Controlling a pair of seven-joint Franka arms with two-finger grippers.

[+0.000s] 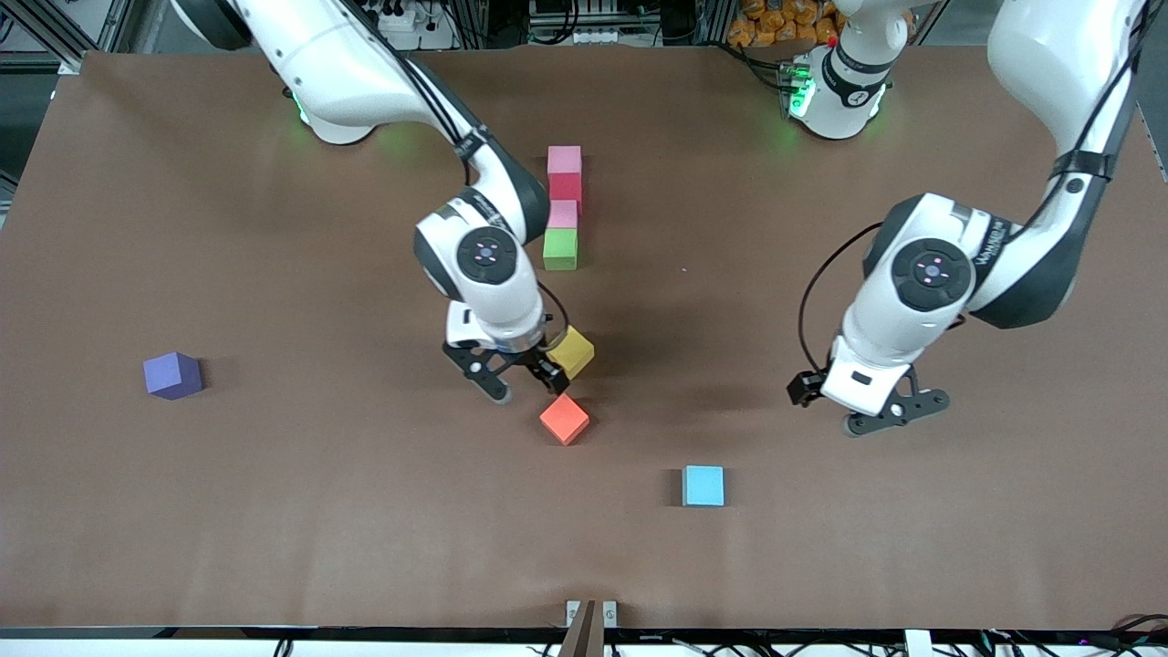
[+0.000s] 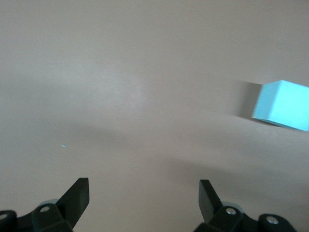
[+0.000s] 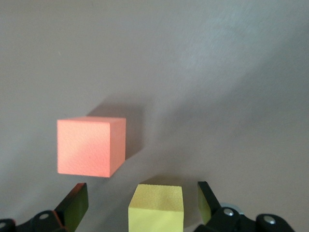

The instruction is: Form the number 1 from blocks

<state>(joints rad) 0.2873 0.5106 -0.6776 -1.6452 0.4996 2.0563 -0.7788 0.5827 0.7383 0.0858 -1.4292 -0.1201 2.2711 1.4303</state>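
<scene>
Blocks are lining up at upper centre of the frame: pink block (image 1: pixel 564 160), red block (image 1: pixel 565 187), second pink block (image 1: pixel 562 214) and green block (image 1: pixel 560 249) touching in a column. Right gripper (image 1: pixel 518 381), fingers apart, is moving toward the yellow block (image 1: pixel 572 352), which is not yet placed, at mid-frame, while left gripper (image 1: pixel 892 411) is drawing away, fingers apart, over bare surface (image 1: pixel 274 511). No containers are showing.

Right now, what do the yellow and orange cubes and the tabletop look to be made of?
Yellow cube: probably foam. Matte face with a fine stippled grain, no gloss, crisp edges.
Orange cube: looks the same, with a dull pebbled surface and soft shading; the material is likely foam, though painted wood is not ruled out.
Brown tabletop: smooth matte sheet, possibly paper or a mat. Faint sheen only, no wood grain.
</scene>
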